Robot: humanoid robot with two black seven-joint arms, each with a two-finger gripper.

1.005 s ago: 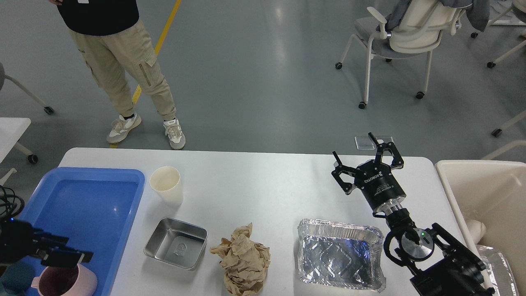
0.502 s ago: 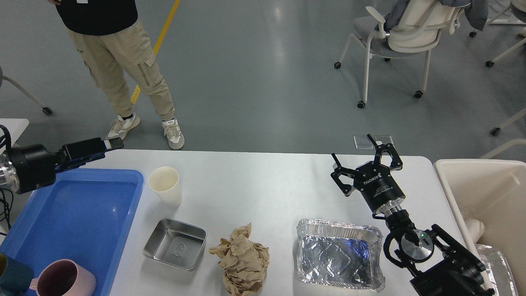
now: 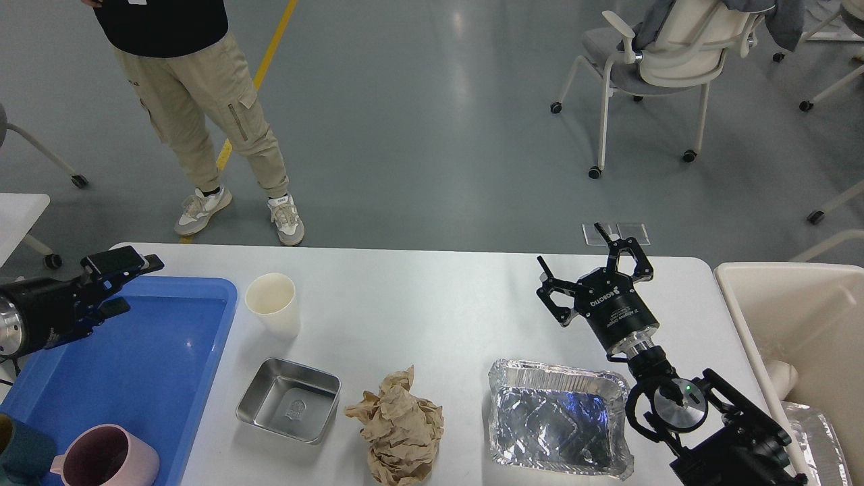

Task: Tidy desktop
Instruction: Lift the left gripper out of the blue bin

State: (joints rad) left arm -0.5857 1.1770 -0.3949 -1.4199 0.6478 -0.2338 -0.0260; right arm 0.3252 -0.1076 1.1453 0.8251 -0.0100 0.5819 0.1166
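Right claw (image 3: 586, 262) hangs spread and empty above the worktop (image 3: 432, 297); left claw (image 3: 121, 270), wide open, holds nothing. Dropping carelessly, the right could crush the foil tray (image 3: 559, 422).

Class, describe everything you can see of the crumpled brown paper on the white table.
The crumpled brown paper is a loose wad of tan, kraft-looking sheet, full of creases and folds, with a peak at its top and ragged flaps at the left. It rests on the desktop near the front edge, its lower part reaching the bottom of the view. It lies between the steel tray on its left and the foil tray on its right, touching neither. No gripper is near it.
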